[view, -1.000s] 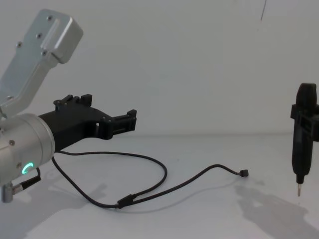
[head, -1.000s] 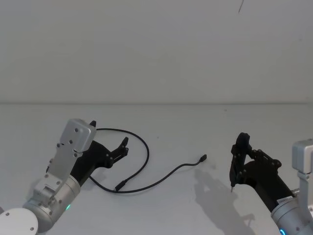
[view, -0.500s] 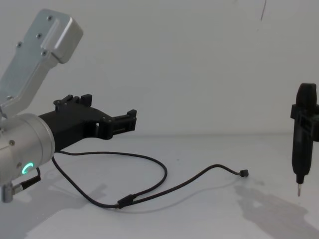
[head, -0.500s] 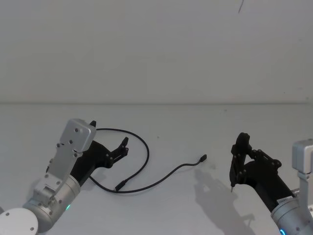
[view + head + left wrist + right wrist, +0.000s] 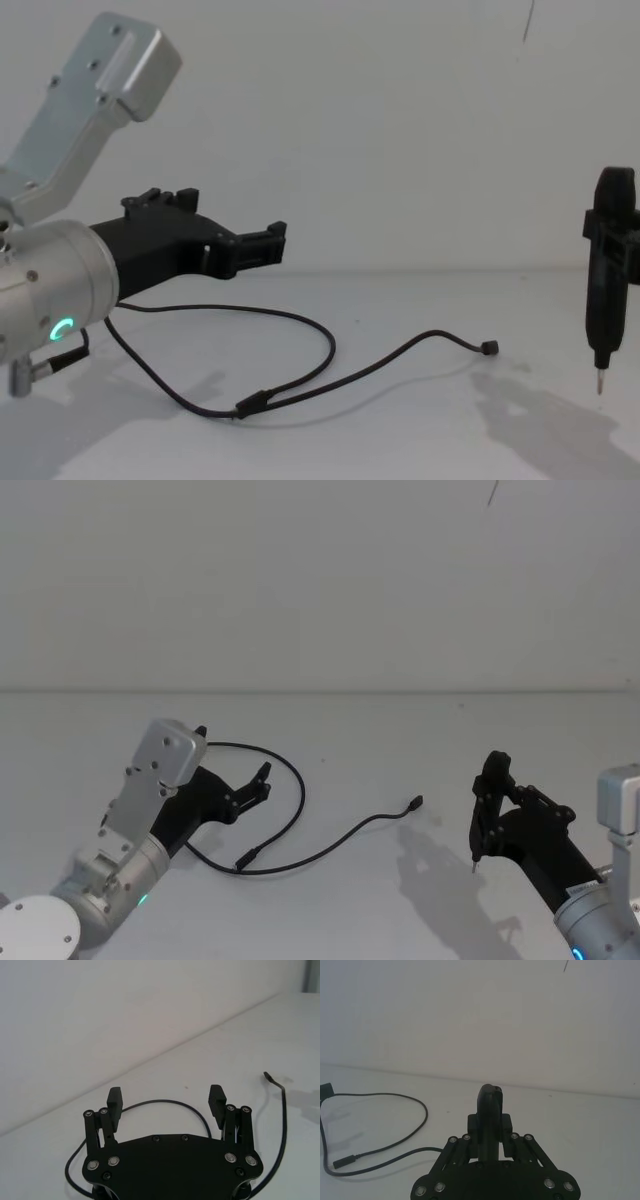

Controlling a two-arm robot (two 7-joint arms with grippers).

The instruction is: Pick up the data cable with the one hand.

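The data cable (image 5: 302, 790) is a thin black cord lying on the white table in a loop, with a thicker joint (image 5: 250, 405) at the front and a small plug (image 5: 415, 803) at its right end. My left gripper (image 5: 258, 783) hovers over the left part of that loop, open, with nothing between its fingers (image 5: 115, 1102). In the left wrist view the cable (image 5: 282, 1105) curves just beyond the left gripper (image 5: 166, 1102). Farther right, my right gripper (image 5: 492, 785) is shut on a slim black pen-shaped tool (image 5: 603, 300) that hangs tip down, apart from the cable (image 5: 422, 1110).
The white table (image 5: 380, 730) runs back to a plain white wall (image 5: 320, 580). The pen-shaped tool's metal tip (image 5: 473, 864) hangs just above the table, right of the plug.
My left arm has shifted a little forward and to the right, and slightly up, over the cable loop. The cable and the right arm have not moved.
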